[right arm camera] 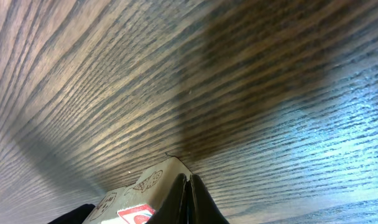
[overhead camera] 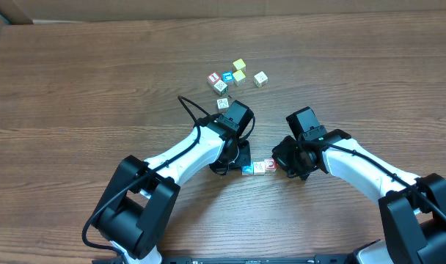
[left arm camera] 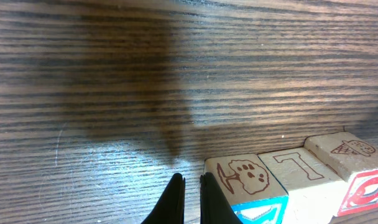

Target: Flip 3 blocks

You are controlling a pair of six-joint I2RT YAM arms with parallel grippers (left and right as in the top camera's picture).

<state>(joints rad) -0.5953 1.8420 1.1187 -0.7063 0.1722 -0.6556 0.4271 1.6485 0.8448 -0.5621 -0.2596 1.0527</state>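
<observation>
The left hand (overhead camera: 240,163), black fingers pressed together and holding nothing, points down at the counter just beside the left end of a short row of blocks. The right hand (overhead camera: 284,163) is also pressed together and empty, at the row's right end. In its wrist view the tips sit against the nearest block's top edge, though actual contact cannot be judged.

The counter (overhead camera: 98,88) is dark brown wood-grain laminate that fills nearly the whole overhead view. Both arms are white with black joints and reach in from the near edge.

Farther back, well apart from the hands, lies a loose cluster of small cubes (overhead camera: 230,79): two yellow-topped, one red-topped, one blue-marked, the others pale.

The three blocks (overhead camera: 259,168) of the task lie side by side, touching, between the two hands. In the left wrist view, the left block (left arm camera: 245,177) shows a brown tree drawing on top and a blue side face. The middle block (left arm camera: 295,171) shows the numeral "7". The right block (left arm camera: 350,152) shows an ice-cream cone and a red side face whose letter is cut off.
</observation>
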